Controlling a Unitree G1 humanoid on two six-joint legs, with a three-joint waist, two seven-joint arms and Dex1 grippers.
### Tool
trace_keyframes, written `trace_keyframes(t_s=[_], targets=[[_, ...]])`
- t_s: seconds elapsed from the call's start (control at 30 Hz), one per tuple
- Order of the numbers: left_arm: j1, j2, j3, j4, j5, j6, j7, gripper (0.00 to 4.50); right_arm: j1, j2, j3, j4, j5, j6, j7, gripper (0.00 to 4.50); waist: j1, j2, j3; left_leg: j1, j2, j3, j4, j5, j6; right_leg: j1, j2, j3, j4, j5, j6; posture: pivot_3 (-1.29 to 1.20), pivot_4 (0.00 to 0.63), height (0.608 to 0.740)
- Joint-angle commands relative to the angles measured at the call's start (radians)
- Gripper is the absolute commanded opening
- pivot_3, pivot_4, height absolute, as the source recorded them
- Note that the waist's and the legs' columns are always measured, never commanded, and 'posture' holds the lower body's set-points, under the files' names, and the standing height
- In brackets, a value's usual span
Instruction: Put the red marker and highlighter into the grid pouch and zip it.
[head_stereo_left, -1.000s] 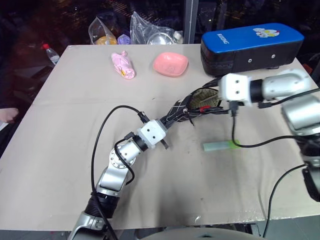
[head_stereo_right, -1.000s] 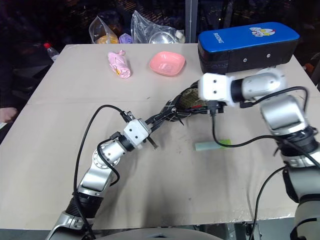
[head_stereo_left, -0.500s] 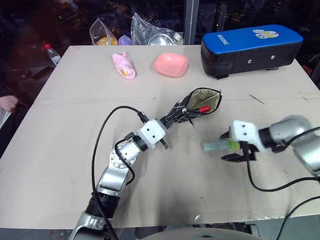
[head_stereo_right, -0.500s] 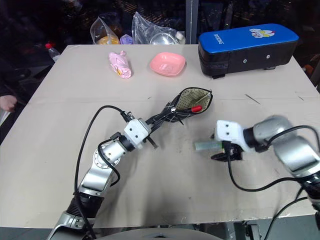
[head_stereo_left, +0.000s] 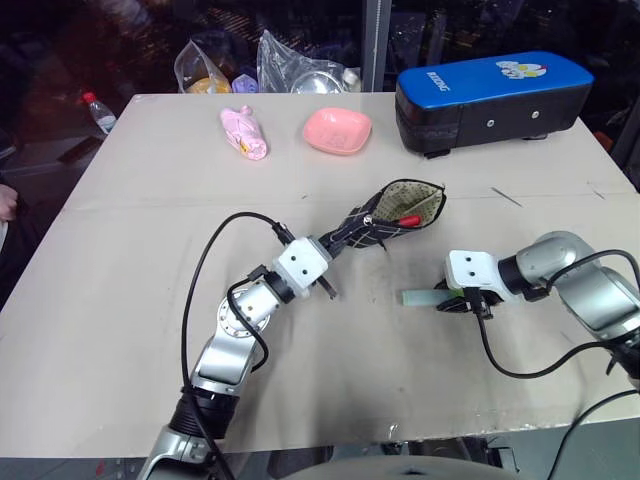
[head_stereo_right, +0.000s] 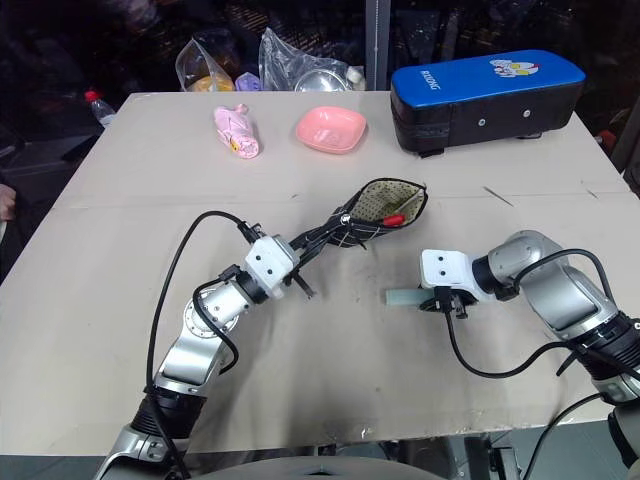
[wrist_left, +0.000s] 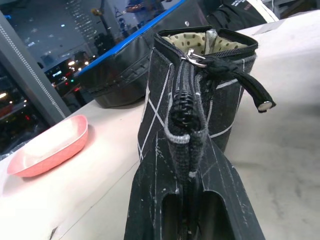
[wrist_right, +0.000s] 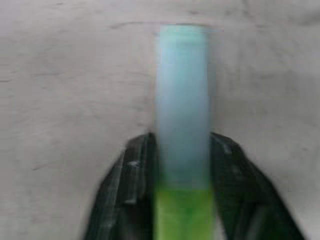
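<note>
- Grid pouch (head_stereo_left: 385, 218), left eye view: lifted off the table (head_stereo_left: 120, 250) by its closed end, clamped in the left gripper (head_stereo_left: 330, 250), mouth open toward the big blue-topped case (head_stereo_left: 495, 90). Red marker (head_stereo_left: 403, 219) already inside, its tip showing at the mouth. Highlighter (head_stereo_left: 420, 297) on the table below the mouth, right gripper (head_stereo_left: 455, 300) down over its cap end. Judged about a third done: highlighter and zipping left.
- Right eye view: same layout; highlighter body (head_stereo_right: 402, 297) poking out from under the right wrist block, fingers hidden there.
- Left wrist view: jaws closed on the pouch's zipper seam (wrist_left: 184, 127); zipper pull (wrist_left: 240, 82) hanging at the open mouth, interior mostly hidden.
- Right wrist view: blurred; black fingers (wrist_right: 131, 192) flanking the highlighter (wrist_right: 183, 110) near its green cap, seemingly touching it; firmness of grip hard to tell.
</note>
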Motion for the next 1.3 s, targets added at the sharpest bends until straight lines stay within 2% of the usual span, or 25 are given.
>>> trace_keyframes(t_s=[0.03,0.2,0.4,0.57,0.67,0.83,1.03,1.3], targets=[[0.004,0.009,0.012,-0.043,-0.008,-0.017,-0.003,0.0,-0.033,-0.044,-0.07,0.001,-0.023,0.004,-0.005,0.75,0.002,0.0,0.0,0.0,0.0,0.0,0.0,0.0,0.0,0.0,0.0,0.0,0.0,0.0,-0.001,0.0,0.15,0.74],[0.0,0.015,0.008,-0.036,-0.004,-0.024,-0.004,0.0,-0.102,-0.114,-0.2,-0.124,0.105,0.063,0.066,0.75,0.004,0.002,0.001,-0.002,0.0,0.0,0.0,0.0,0.0,-0.002,-0.001,0.001,0.0,0.004,-0.001,0.0,0.15,0.74],[-0.007,0.01,0.0,-0.022,0.0,-0.036,-0.006,0.0,-0.261,-0.065,-0.256,-0.075,0.079,0.047,-0.022,0.75,0.002,0.002,0.001,-0.002,0.0,-0.002,-0.003,0.0,0.0,-0.002,0.001,0.0,-0.001,0.004,-0.002,0.0,0.15,0.74],[-0.013,0.008,-0.004,-0.015,0.004,-0.043,-0.009,0.0,-0.323,-0.006,-0.182,-0.011,-0.035,-0.028,-0.084,0.75,0.003,0.002,0.001,-0.002,0.0,-0.001,-0.002,0.0,0.0,-0.002,0.0,0.0,-0.001,0.004,-0.002,0.0,0.15,0.74],[-0.019,0.009,-0.006,-0.012,0.008,-0.048,-0.01,0.0,-0.37,0.003,-0.103,0.058,-0.172,-0.153,-0.115,0.75,0.003,0.002,0.001,-0.003,0.0,0.0,-0.002,0.0,0.0,-0.002,0.0,0.0,-0.001,0.004,-0.002,0.0,0.15,0.74],[-0.022,0.006,-0.007,-0.009,0.008,-0.051,-0.01,0.0,-0.422,0.036,-0.01,0.117,-0.289,-0.317,-0.099,0.75,0.001,0.003,0.002,-0.003,0.0,0.001,-0.002,0.0,0.0,-0.003,0.001,0.0,-0.001,0.004,-0.002,0.0,0.15,0.74],[-0.016,0.002,-0.015,-0.014,0.013,-0.057,-0.009,0.0,-0.44,0.172,0.008,0.101,-0.283,-0.345,-0.092,0.75,-0.002,0.003,0.002,-0.002,0.0,0.001,-0.002,0.0,-0.001,-0.003,0.002,0.0,0.0,0.004,-0.002,0.0,0.15,0.74],[-0.012,-0.007,-0.016,-0.015,0.015,-0.055,0.0,0.0,-0.416,0.248,-0.014,0.121,-0.262,-0.351,-0.114,0.75,0.003,0.003,0.002,-0.003,0.0,0.002,-0.002,0.0,-0.001,-0.003,0.0,0.0,-0.001,0.004,-0.001,0.0,0.15,0.74]])
